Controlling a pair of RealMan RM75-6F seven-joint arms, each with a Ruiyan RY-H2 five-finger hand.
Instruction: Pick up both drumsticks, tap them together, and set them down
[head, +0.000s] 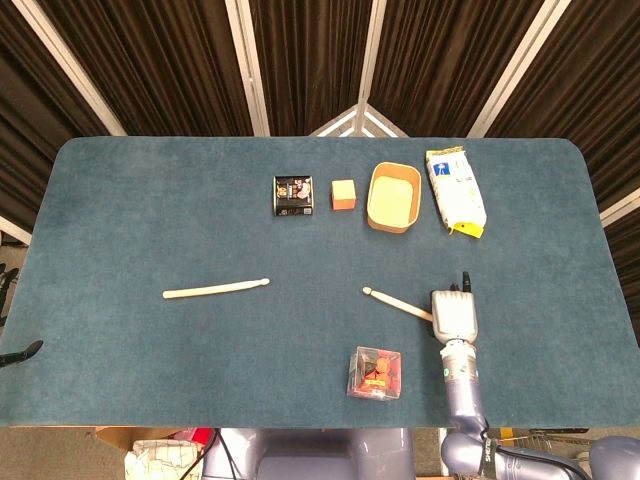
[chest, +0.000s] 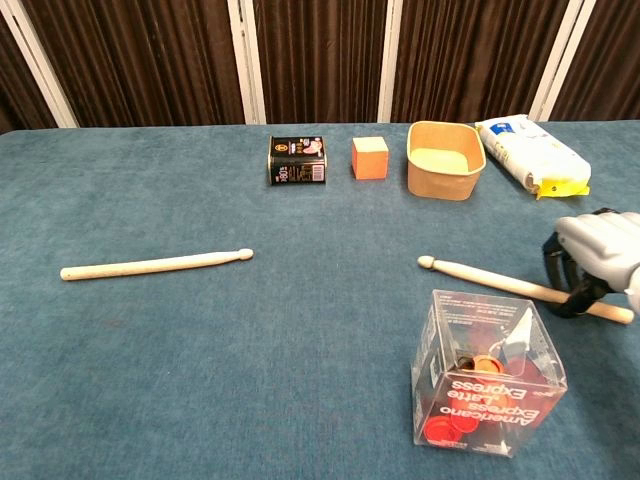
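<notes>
in clear box (chest: 489, 378) (red capsules (chest: 440, 430))

Bright, even overhead light, soft faint shadows, sharp focus, dim dark backdrop.

The right hand (chest: 592, 262) grips one drumstick (chest: 490, 279) just behind the clear plastic box (chest: 488, 373), its tip pointing left. The other drumstick (chest: 155, 265) lies well left of the box.
</notes>
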